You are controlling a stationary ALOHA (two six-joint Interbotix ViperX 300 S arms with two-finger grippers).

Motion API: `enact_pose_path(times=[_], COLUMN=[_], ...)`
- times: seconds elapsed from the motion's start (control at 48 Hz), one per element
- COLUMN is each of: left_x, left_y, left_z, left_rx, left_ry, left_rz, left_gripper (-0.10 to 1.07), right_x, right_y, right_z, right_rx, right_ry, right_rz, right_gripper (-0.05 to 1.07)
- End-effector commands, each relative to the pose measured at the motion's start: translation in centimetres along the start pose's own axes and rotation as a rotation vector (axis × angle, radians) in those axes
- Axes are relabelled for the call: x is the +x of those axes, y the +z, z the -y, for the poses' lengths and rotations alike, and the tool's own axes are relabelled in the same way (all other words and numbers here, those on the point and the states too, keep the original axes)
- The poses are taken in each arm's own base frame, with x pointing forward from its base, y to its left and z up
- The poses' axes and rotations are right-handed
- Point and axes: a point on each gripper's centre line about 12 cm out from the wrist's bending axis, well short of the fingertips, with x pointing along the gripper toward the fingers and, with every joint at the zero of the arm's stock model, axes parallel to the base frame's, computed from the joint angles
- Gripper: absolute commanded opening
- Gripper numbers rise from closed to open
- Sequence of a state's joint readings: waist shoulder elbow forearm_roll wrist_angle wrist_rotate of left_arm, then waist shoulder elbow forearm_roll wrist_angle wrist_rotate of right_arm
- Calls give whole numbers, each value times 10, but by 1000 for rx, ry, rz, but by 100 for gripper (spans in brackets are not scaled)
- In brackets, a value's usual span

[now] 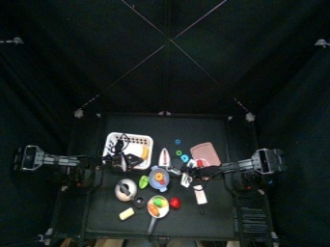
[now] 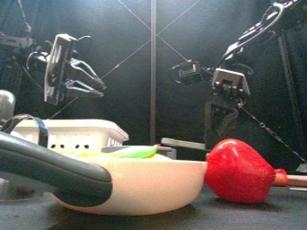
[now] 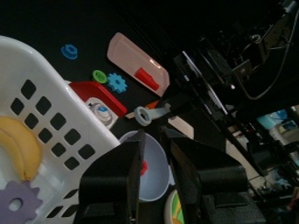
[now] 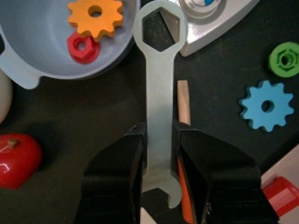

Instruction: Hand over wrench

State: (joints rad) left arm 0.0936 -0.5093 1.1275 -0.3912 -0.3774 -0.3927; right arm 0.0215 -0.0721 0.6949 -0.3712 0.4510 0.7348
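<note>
**Wrench held aloft above a crowded table**

The grey wrench (image 4: 156, 105) runs straight out from my right gripper (image 4: 158, 166), whose jaws are clamped on its shank. Below it, at ten o'clock, a pale bowl (image 4: 52, 66) holds an orange gear (image 4: 93, 12); a blue gear (image 4: 267, 105) lies at three o'clock. My left gripper (image 3: 140, 175) hangs parted beside the white basket (image 3: 41, 105), gripping nothing.
</note>
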Motion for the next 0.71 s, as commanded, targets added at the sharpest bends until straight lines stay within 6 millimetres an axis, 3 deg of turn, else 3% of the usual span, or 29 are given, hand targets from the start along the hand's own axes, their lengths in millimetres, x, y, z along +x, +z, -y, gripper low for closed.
enact_pose_path(times=[0.0, 0.333, 0.688], left_x=[5, 31, 54], left_y=[8, 13, 4], left_z=[10, 29, 27], left_rx=[-5, -88, -71], left_ry=[-25, -25, 6], left_rz=[22, 12, -29], left_gripper=[66, 66, 68], right_x=[-18, -32, -36], right_y=[22, 56, 76], right_z=[-4, -9, -11], right_rx=[-15, -166, -220], right_ry=[25, 7, 8], right_rz=[91, 238, 314], right_gripper=[64, 64, 64])
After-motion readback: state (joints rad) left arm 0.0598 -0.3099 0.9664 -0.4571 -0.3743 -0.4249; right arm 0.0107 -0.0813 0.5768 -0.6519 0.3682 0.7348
